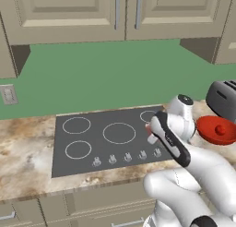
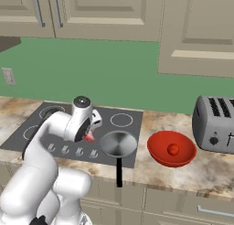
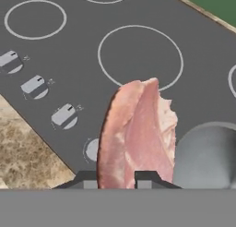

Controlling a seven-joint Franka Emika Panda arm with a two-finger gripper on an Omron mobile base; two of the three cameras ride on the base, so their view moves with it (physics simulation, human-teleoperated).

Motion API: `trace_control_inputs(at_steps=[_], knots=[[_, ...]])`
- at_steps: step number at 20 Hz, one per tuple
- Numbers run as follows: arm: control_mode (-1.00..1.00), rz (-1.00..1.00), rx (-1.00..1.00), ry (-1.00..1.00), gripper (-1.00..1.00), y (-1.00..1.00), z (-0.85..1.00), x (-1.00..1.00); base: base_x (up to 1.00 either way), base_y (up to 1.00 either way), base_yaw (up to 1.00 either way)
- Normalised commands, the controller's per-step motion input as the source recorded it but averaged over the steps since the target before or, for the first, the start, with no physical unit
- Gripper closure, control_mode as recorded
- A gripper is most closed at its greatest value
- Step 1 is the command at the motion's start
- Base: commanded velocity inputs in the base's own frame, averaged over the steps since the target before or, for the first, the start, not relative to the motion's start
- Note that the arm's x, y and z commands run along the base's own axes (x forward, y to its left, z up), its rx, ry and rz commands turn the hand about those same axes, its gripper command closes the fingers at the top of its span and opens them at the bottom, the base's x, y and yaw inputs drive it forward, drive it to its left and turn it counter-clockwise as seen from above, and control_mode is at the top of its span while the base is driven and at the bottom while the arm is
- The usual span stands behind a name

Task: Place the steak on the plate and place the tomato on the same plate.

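Note:
The steak, a pale pink slab, hangs on edge between my fingertips, and my gripper is shut on it above the front right of the cooktop. From the base cameras only a pink sliver of the steak shows under the hand. The tomato, a small glossy red ball, lies inside an all-red bowl on the counter right of the cooktop; from the left the tomato shows in the bowl too. The plate is out of view.
A small grey pan sits on the cooktop's front right corner, its black handle over the counter edge, just right of my hand. A grey toaster stands at the far right. Knobs line the cooktop's front edge.

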Motion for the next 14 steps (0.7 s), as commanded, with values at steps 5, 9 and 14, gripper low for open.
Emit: trace_control_inputs(at_steps=[5,9,14], knots=[[-1.00,0.02,-0.09,0.00,1.00,0.33,0.12,-0.01,0.00,0.00,0.00],[-1.00,0.00,-0.03,0.00,1.00,0.33,0.14,-0.04,0.00,0.00,0.00],[-1.00,0.00,-0.05,0.00,1.00,0.53,0.07,-0.02,0.00,0.00,0.00]])
